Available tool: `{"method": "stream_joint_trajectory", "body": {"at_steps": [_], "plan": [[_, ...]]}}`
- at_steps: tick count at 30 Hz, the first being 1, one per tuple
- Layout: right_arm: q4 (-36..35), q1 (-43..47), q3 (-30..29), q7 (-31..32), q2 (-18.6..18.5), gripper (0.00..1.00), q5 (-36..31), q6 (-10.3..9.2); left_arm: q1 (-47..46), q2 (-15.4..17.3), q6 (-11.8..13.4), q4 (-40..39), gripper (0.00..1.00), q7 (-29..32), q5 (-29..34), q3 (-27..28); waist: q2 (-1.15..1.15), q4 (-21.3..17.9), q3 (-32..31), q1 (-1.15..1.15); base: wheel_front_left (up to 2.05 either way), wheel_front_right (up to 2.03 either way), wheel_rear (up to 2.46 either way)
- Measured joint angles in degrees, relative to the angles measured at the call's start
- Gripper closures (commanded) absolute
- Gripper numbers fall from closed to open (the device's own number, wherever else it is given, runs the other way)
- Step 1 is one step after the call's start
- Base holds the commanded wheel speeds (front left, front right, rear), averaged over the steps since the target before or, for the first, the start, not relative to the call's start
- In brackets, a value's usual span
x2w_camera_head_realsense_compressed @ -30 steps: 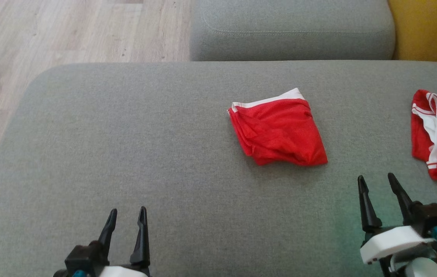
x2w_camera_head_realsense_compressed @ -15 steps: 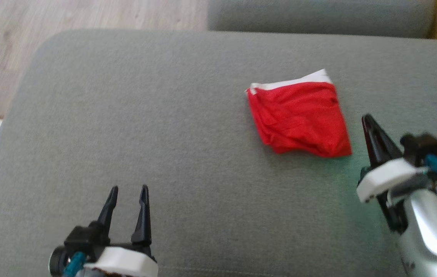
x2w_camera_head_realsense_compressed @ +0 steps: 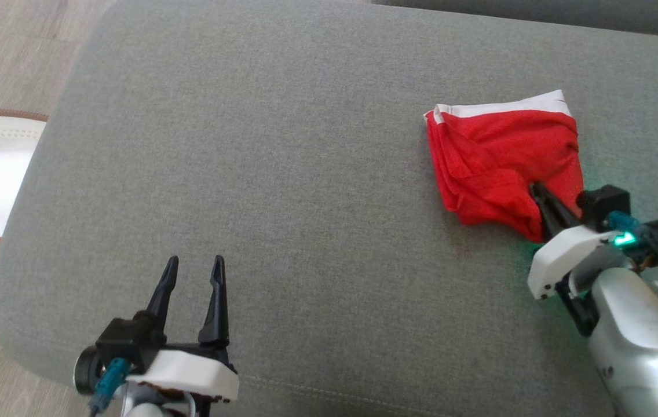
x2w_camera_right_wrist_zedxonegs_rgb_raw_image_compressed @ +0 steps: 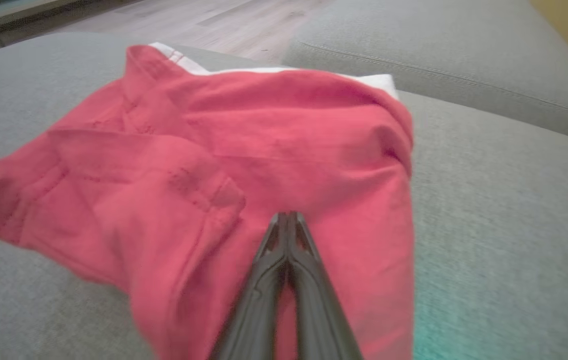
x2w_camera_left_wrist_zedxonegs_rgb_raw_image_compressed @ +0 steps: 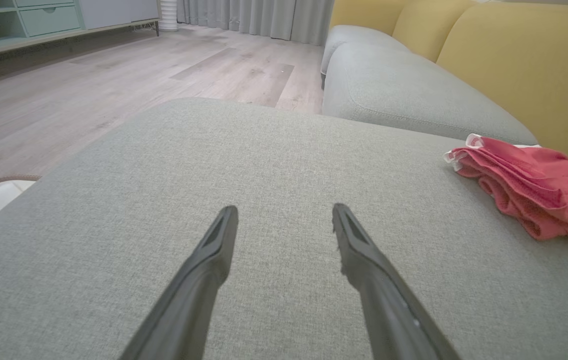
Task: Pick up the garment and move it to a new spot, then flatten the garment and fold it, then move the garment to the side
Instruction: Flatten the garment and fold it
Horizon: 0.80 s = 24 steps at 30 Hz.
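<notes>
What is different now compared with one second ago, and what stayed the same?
The right gripper, earlier open and short of the red garment, reached forward and shut on its near right corner, bunching the cloth there. The head camera moved too, shifting the whole view. The left gripper stayed open over the grey cushion; the garment still lies on it.

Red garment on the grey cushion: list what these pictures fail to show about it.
- Head view: the red garment's near corner lies behind the right gripper, which is shut on it. How much cloth is pinched is hidden.
- Left wrist view: the picture's right edge cuts off the garment's far side.
- Right wrist view: blur smears the seams and weave, and the gripper covers the cloth beneath it.
</notes>
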Motion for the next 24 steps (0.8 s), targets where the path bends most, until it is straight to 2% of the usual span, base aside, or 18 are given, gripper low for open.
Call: {"method": "stream_joint_trajectory", "body": {"at_steps": [11, 24], "plan": [[2.6, -0.6, 11.5, -4.6, 2.0, 1.0, 2.7, 0.0, -0.2, 0.0, 0.4, 0.1, 0.0, 0.0, -0.2, -0.3, 0.0, 0.0, -0.8, 0.0, 0.0, 0.0, 0.0], [2.9, -0.6, 25.2, -5.1, 3.9, 1.0, 5.0, 0.0, -0.1, 0.0, 1.2, 0.2, 0.0, 0.0, -0.7, -0.5, 0.0, -0.9, -2.5, 0.0, 0.0, 0.0, 0.0]]}}
